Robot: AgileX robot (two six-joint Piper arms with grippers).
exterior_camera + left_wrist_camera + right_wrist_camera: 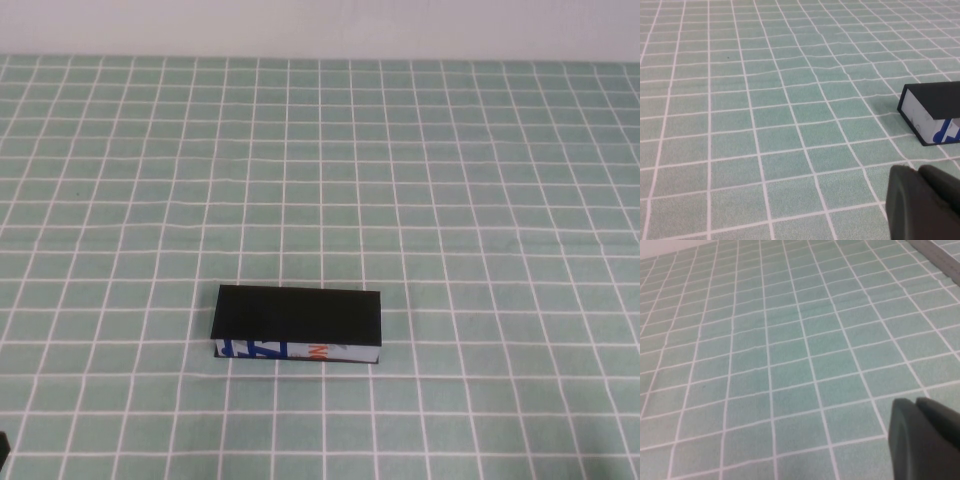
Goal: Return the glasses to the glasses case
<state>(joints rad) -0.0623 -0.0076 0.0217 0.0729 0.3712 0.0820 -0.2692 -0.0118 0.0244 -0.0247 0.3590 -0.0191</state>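
Observation:
The glasses case [297,325] lies on the green checked cloth, near the front and a little left of the middle. Its flat black lid is down, and its white front edge with blue and orange print faces me. In the left wrist view one end of the glasses case [934,111] shows, well apart from my left gripper [917,172], which is shut with nothing in it. My right gripper [915,402] hovers over bare cloth, also shut and empty. The glasses are not in view in any frame.
The green cloth with white grid lines [400,180] covers the whole table. A pale wall runs along the far edge [320,30]. The table's edge [940,252] shows in the right wrist view. A dark bit of the left arm [3,450] sits at the front left corner.

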